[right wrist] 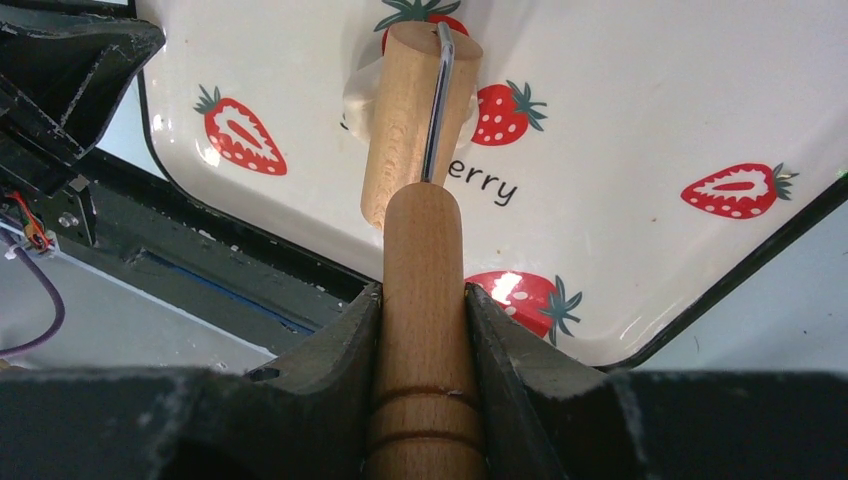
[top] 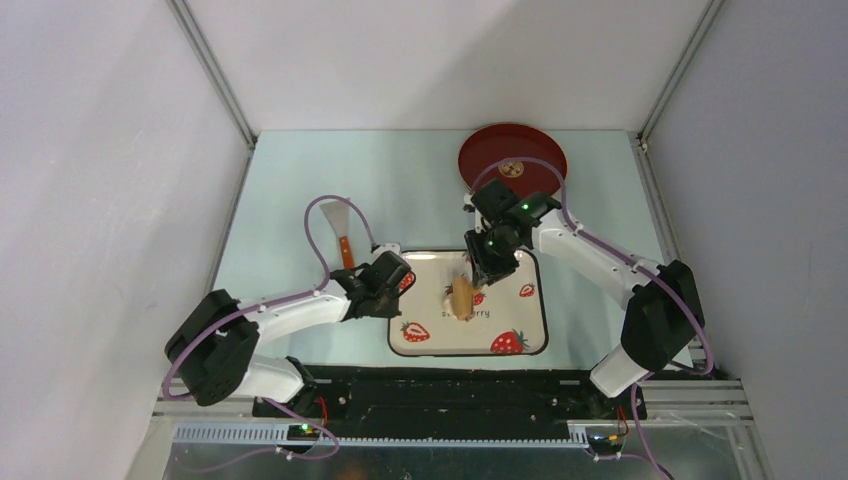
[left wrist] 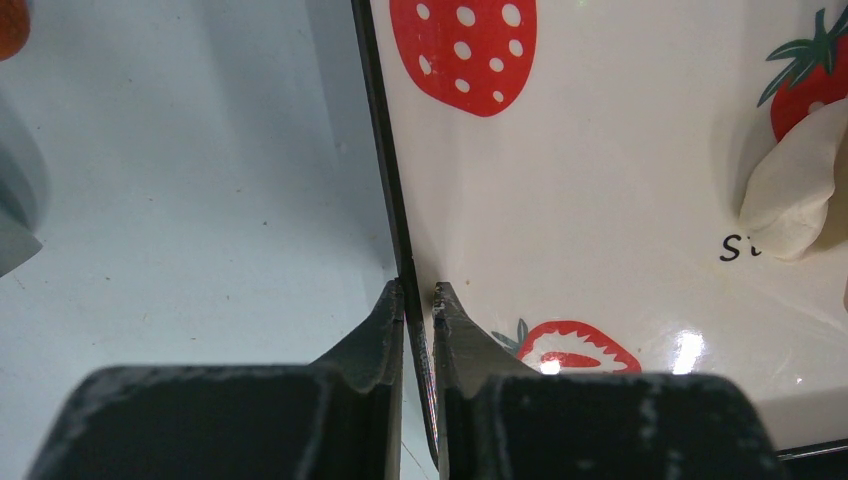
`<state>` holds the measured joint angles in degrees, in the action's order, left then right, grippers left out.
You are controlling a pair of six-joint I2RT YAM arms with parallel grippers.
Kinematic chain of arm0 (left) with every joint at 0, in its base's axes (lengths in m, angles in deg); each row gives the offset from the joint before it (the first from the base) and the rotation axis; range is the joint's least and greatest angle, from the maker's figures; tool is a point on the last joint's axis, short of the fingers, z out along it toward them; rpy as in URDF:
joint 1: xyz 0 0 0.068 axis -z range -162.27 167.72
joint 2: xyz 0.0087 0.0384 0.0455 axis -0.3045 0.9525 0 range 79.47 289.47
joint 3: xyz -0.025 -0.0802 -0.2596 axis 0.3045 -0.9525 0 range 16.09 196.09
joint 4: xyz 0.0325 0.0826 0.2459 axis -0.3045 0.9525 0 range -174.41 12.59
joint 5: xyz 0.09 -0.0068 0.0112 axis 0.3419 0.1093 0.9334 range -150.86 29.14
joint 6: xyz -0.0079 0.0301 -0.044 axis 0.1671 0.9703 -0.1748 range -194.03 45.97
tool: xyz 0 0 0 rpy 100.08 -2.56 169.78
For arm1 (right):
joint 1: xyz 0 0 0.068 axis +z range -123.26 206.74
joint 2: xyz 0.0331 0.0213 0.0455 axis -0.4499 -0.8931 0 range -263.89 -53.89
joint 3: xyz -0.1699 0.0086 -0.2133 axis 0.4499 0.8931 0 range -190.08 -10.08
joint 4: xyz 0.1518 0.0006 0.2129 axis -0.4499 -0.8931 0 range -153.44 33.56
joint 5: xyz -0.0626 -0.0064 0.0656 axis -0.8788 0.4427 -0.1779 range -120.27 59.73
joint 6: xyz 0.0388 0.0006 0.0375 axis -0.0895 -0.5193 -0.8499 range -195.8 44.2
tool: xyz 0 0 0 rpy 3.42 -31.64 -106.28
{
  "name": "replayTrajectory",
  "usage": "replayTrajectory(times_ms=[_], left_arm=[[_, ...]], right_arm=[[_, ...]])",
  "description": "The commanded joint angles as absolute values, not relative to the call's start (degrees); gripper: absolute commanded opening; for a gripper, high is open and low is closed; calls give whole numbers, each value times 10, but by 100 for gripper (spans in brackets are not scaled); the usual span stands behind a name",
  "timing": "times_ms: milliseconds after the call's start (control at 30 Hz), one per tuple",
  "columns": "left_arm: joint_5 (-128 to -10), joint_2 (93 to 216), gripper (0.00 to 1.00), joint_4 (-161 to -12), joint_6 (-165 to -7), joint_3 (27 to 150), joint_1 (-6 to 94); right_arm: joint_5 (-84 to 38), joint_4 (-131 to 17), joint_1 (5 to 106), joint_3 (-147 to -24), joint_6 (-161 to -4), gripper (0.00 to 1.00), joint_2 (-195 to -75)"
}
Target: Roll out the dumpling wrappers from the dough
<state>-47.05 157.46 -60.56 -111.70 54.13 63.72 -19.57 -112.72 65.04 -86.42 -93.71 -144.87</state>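
The dough is a small cream-white lump on the strawberry-patterned plate. The tan wooden roller lies on top of it, and a bit of dough peeks out at the drum's left side. My right gripper is shut on the roller's handle, above the plate's far half. At the plate's left edge, my left gripper is shut on the dark rim; in the top view this left gripper sits there too. No dumpling wrappers are in view.
A round red tray with a gold emblem sits at the back right. A spatula with an orange handle lies left of the plate. Grey walls close in both sides, and a black base rail runs along the near edge.
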Motion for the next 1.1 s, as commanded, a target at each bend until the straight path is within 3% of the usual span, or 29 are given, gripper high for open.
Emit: replayTrajectory(times_ms=[0, 1067], left_arm=[[-480, 1594, 8, -548, -1116, 532, 645], [-478, 1595, 8, -545, -1118, 533, 647]], right_arm=[[-253, -1155, 651, -882, -924, 0, -1453], [-358, -1179, 644, -813, -924, 0, -1464]])
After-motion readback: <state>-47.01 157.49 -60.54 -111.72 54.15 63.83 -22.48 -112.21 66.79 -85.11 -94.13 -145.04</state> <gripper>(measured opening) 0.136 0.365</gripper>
